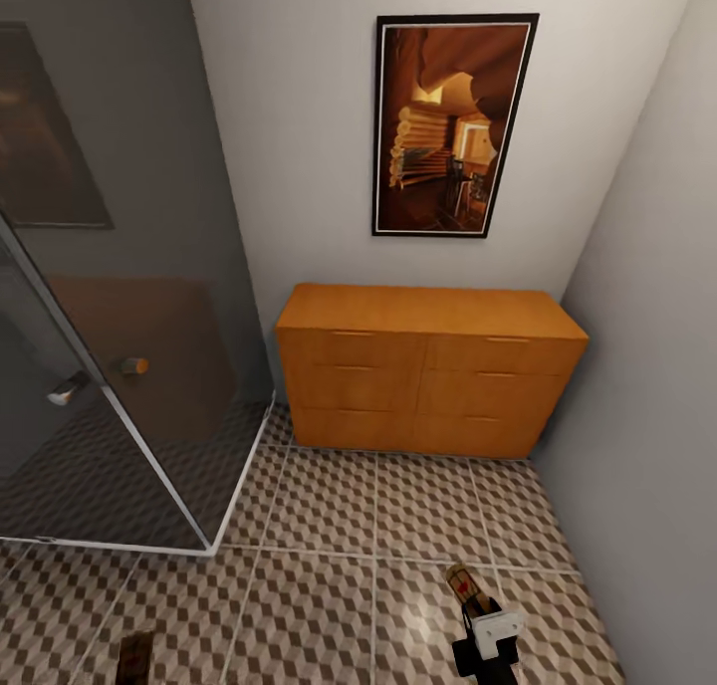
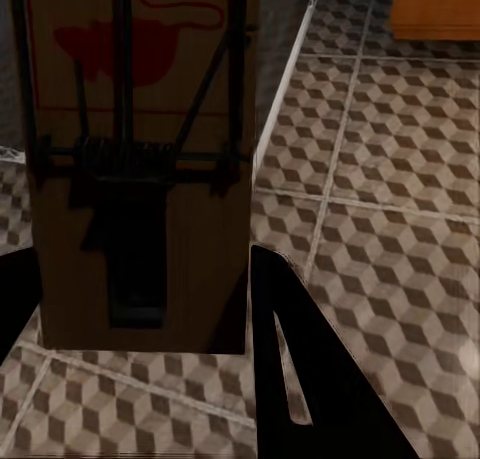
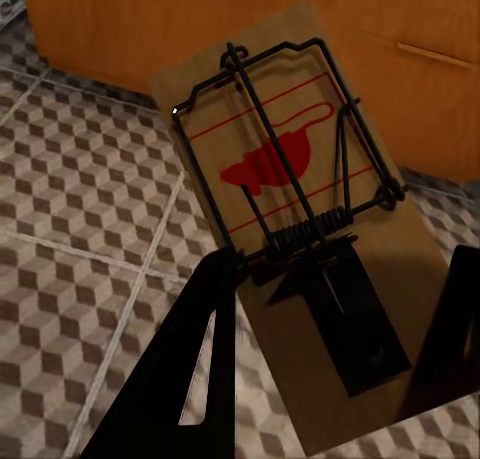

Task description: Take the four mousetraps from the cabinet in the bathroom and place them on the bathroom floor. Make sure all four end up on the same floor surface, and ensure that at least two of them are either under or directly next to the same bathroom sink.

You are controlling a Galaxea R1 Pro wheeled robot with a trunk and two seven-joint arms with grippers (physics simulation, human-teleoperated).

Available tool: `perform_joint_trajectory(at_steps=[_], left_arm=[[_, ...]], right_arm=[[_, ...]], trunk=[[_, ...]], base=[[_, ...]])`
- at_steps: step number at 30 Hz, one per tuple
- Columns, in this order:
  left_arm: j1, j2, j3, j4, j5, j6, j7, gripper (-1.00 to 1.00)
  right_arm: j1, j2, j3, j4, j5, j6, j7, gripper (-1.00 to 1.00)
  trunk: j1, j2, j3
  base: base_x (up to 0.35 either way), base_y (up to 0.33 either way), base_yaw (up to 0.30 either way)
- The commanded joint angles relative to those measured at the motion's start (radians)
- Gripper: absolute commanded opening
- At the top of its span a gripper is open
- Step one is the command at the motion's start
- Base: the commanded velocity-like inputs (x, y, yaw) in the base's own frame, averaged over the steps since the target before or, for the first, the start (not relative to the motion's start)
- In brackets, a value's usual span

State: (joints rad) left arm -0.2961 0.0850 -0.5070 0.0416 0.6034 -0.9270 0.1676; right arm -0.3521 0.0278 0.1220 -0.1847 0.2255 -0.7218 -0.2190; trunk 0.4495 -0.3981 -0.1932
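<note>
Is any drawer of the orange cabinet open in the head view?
No, all drawer fronts of the cabinet sit flush and closed, with the bar handles lying flat against one even face.

The head camera looks down and forward from high up, taking in the cabinet against the far wall, the glass shower screen at left and a broad stretch of bathroom floor. The right wrist camera sits low and close, facing the cabinet's drawer fronts over the tiles, with a mousetrap right before the lens. The left wrist camera also hangs low, angled along the floor, catching a corner of the cabinet far off. All three views share cabinet and tiles.
</note>
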Motion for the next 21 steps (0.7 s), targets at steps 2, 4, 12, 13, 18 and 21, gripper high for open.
perform_joint_trajectory(at_steps=[2, 4, 12, 13, 18, 21], left_arm=[[-0.002, -0.001, -0.008, 0.003, -0.004, -0.003, 0.01, -1.0], [-0.002, -0.001, -0.008, 0.003, -0.004, -0.003, 0.01, -1.0], [-0.002, -0.001, -0.008, 0.003, -0.004, -0.002, 0.01, -1.0], [-0.002, -0.001, -0.008, 0.003, -0.004, -0.002, 0.01, -1.0], [-0.002, -0.001, -0.008, 0.003, -0.004, -0.002, 0.01, -1.0], [-0.002, -0.001, -0.008, 0.003, -0.004, -0.002, 0.01, -1.0]], right_arm=[[-0.001, 0.0, 0.004, 0.001, 0.008, -0.001, -0.01, -1.0], [-0.001, 0.0, 0.004, 0.001, 0.008, -0.001, -0.01, -1.0], [-0.001, 0.0, 0.004, 0.001, 0.008, -0.001, -0.01, -1.0], [-0.001, 0.0, 0.004, 0.001, 0.008, -0.001, -0.01, -1.0], [-0.001, 0.0, 0.005, 0.001, 0.008, -0.001, -0.01, -1.0], [-0.001, 0.0, 0.005, 0.002, 0.008, -0.001, -0.01, -1.0]], trunk=[[0.001, -0.002, -0.002], [0.001, -0.002, -0.002], [0.001, -0.002, -0.002], [0.001, -0.002, -0.002], [0.001, -0.002, -0.002], [0.001, -0.002, -0.002]], base=[[0.0, 0.0, 0.251], [0.0, 0.0, 0.251], [0.0, 0.0, 0.251], [0.0, 0.0, 0.251], [0.0, 0.0, 0.251], [0.0, 0.0, 0.251]])
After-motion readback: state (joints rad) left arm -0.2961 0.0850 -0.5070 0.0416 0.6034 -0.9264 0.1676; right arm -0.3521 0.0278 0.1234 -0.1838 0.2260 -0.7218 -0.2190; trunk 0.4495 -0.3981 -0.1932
